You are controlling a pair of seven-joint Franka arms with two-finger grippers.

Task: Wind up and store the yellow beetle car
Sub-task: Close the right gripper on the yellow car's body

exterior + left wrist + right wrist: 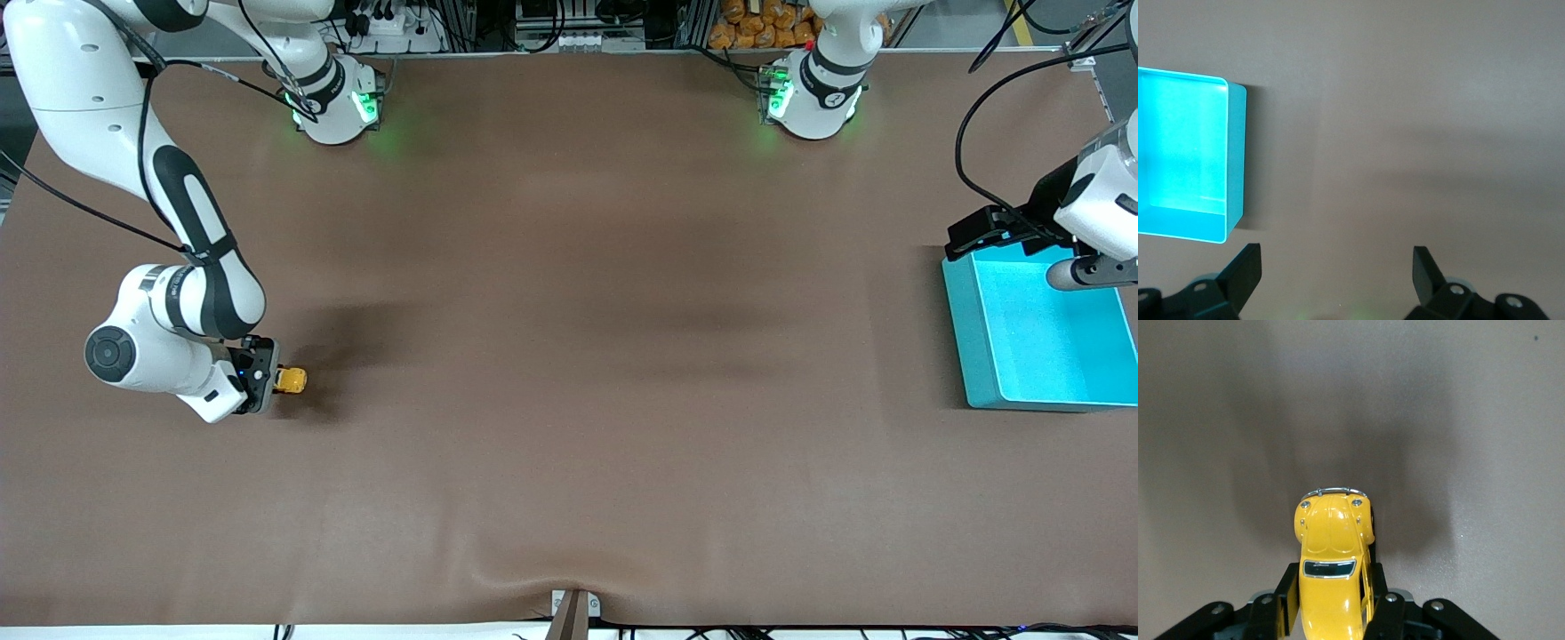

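The yellow beetle car (292, 380) sits low at the table near the right arm's end, held by my right gripper (269, 380). In the right wrist view the car (1331, 553) points away from the gripper (1333, 593), with the dark fingers (1289, 593) pressed on both its sides. The teal bin (1036, 333) stands at the left arm's end of the table. My left gripper (1337, 267) is open and empty, hovering beside the bin (1231, 160), with bare table between its fingertips (1248, 263).
The brown table mat (569, 356) stretches wide between the car and the bin. A small bracket (573, 609) sits at the table edge nearest the front camera. Both arm bases (333, 102) stand along the farthest edge.
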